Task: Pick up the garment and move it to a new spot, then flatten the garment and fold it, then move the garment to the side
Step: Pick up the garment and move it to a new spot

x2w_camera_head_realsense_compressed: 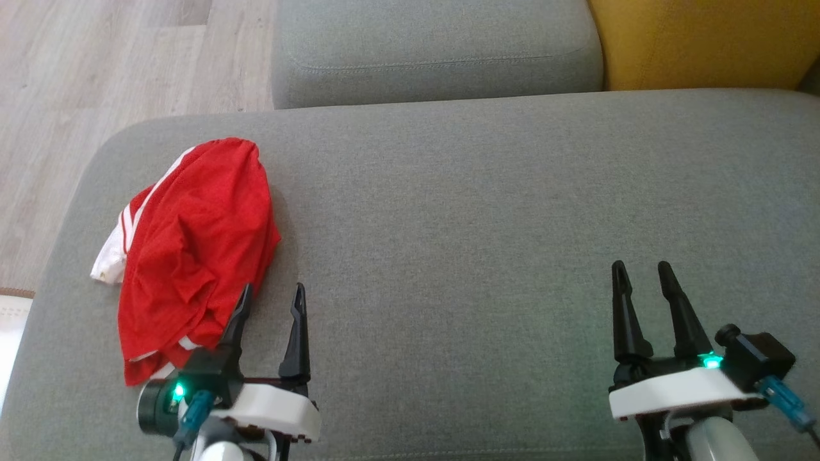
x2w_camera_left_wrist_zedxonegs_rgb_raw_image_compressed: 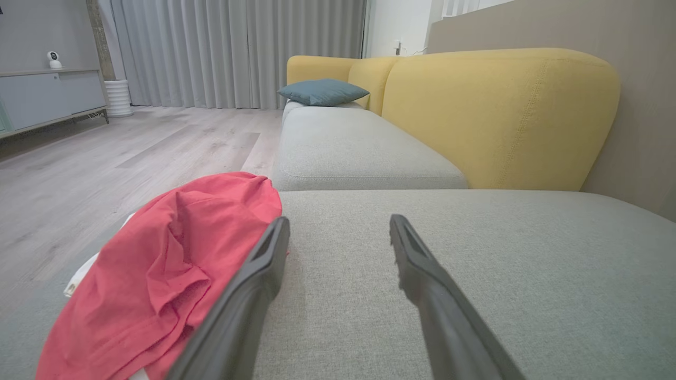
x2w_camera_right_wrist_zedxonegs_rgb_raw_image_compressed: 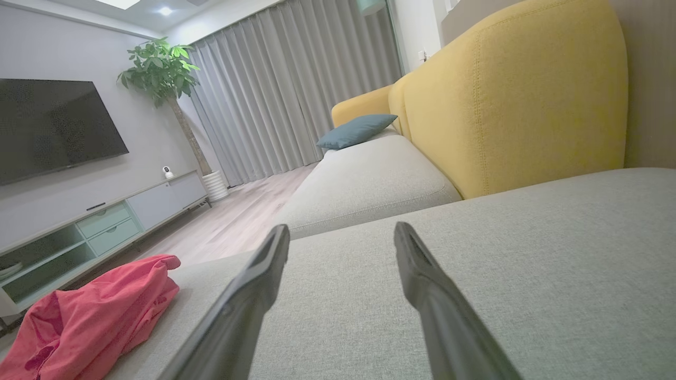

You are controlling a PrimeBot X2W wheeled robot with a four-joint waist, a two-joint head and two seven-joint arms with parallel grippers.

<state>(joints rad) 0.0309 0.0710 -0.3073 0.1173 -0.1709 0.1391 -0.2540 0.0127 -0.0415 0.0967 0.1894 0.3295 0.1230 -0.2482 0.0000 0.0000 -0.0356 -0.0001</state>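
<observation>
Jaws of the left gripper (x2w_camera_head_realsense_compressed: 273,288) and right gripper (x2w_camera_head_realsense_compressed: 641,265) stand apart, empty. The garment (x2w_camera_head_realsense_compressed: 198,250) lies bunched just outside the left gripper's left jaw. Centre a raised fold between those jaws before closing.

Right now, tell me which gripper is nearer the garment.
The left gripper: one finger is right at the red garment's edge, while the right gripper sits far off across the grey cushion.

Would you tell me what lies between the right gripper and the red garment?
In the head view, bare grey cushion, then the left gripper right beside the garment.
</observation>
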